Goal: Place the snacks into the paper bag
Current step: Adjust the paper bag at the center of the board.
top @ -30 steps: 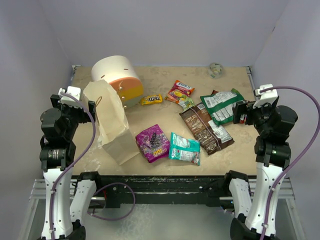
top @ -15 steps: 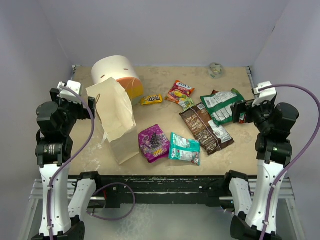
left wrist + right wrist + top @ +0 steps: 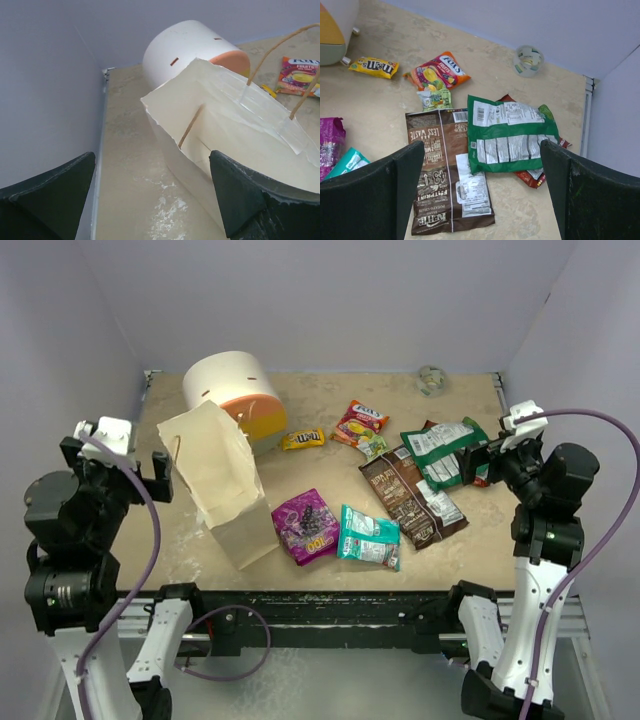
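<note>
My left gripper [image 3: 151,167] had its fingers wide apart, empty. The paper bag [image 3: 222,480] stood near the left edge of the bench [image 3: 330,465]. My right gripper [image 3: 481,150] was spread too, and the snacks [image 3: 410,495] lay loose toward the right edge.

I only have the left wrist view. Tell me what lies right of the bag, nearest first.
Observer: A purple packet lies flat on the table just right of the bag, not in it.
Operator: Go on, the next one.
Observer: A teal packet lies close beside the purple one, on its right.
Operator: Now report the right pincer.
Observer: The right pincer is open and holds nothing, beside a green packet at the table's right side.
</note>
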`<state>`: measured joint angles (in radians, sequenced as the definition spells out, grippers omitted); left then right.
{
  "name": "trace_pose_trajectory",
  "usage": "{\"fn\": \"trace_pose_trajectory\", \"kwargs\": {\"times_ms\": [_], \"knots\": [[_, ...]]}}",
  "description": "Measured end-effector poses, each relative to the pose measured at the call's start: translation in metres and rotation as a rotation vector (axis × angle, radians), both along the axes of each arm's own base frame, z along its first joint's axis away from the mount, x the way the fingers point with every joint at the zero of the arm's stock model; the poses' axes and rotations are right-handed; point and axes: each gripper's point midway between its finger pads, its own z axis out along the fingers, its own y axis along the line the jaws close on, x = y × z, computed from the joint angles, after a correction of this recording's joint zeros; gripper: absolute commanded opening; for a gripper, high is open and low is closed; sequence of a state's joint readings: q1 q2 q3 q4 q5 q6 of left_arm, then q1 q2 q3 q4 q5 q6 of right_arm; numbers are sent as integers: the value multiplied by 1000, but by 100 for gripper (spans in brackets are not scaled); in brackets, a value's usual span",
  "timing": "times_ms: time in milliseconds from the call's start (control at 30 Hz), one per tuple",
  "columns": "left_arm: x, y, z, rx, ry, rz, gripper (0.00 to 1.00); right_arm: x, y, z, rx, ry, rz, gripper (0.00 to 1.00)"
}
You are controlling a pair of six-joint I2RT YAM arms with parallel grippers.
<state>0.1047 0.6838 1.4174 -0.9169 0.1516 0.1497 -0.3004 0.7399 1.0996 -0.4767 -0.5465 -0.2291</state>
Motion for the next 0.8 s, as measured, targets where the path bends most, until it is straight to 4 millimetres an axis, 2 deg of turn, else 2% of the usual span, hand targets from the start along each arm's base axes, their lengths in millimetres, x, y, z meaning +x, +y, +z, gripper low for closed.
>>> {"fn": "trace_pose_trajectory", "kwargs": {"times_ms": [133,267,400,600,700,800], "knots": [[-24,10,18,15,-42,69,99,3,4,0,9,-11,29,100],[-38,8,17,4,-35,73,99,5,7,-4,23,-5,46,100],[-42,-9,-7,-60,42,-1,99,7,8,-8,29,-3,50,100],[-29,-20,-65,-160,220,-34,98,8,11,-19,48,13,70,100],[-22,-21,-82,-195,273,-28,92,10,11,-29,61,29,73,100],[-12,-22,-95,-224,305,-22,82,9,14,-41,78,56,84,100]]}}
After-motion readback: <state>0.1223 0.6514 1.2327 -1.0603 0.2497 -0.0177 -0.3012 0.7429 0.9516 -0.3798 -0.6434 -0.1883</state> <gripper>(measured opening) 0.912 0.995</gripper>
